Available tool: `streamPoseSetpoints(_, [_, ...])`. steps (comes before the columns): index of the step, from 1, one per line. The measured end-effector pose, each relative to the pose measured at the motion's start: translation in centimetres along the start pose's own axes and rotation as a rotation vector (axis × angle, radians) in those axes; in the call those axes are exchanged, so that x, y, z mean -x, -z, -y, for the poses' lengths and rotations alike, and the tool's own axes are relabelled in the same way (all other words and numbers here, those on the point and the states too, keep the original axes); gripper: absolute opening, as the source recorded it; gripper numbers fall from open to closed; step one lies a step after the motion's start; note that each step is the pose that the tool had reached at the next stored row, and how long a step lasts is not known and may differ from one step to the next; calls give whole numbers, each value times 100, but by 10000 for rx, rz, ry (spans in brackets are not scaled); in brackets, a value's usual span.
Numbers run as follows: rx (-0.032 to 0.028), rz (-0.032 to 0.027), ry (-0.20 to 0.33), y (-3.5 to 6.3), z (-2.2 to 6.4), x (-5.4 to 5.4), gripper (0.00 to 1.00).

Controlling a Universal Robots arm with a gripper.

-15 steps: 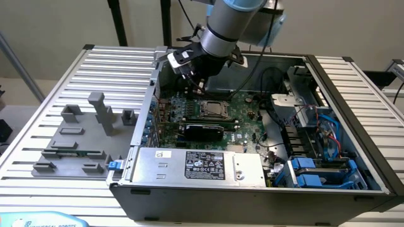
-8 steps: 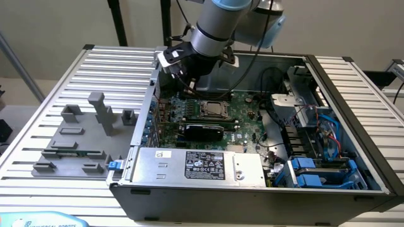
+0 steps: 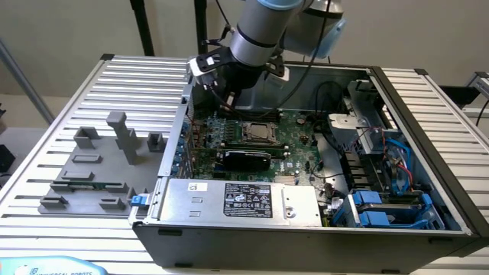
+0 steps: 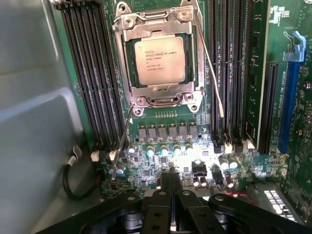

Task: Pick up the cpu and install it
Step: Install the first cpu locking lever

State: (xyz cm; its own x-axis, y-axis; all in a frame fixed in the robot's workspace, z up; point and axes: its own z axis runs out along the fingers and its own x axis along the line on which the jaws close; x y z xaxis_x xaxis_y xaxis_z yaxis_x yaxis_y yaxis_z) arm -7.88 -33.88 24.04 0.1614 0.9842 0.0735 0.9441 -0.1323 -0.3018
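The cpu (image 4: 160,59), a flat square chip with a pale silver top, lies inside the square metal socket frame (image 4: 127,53) on the green motherboard. From the exterior view it appears as a pale square (image 3: 255,132) in the middle of the open computer case. My gripper (image 4: 171,184) hovers above the board, off to one side of the socket and over the row of small capacitors. Its black fingers (image 4: 161,204) are shut together with nothing between them. The exterior view has the gripper (image 3: 229,98) low inside the case near the back wall, to the left of the socket.
Dark memory slots (image 4: 92,73) flank the socket, and thin wire levers (image 4: 212,73) stand beside it. The case wall (image 4: 34,122) is close by. A power supply (image 3: 240,200) and blue drive cages (image 3: 386,209) fill the front. Grey fixture blocks (image 3: 122,137) stand on the slatted table.
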Motion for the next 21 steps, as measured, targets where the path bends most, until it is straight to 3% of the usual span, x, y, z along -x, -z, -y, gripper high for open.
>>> streamPoseSetpoints(7, [63, -256, -805, 60, 19, -5, 11])
streamPoseSetpoints(15, [145, -618, -1897, 62, 19, -5, 11])
streamPoseSetpoints(18, [145, -810, -2195, 61, 19, -5, 11])
streamPoseSetpoints(21, [109, -1080, -2383, 61, 19, -5, 11])
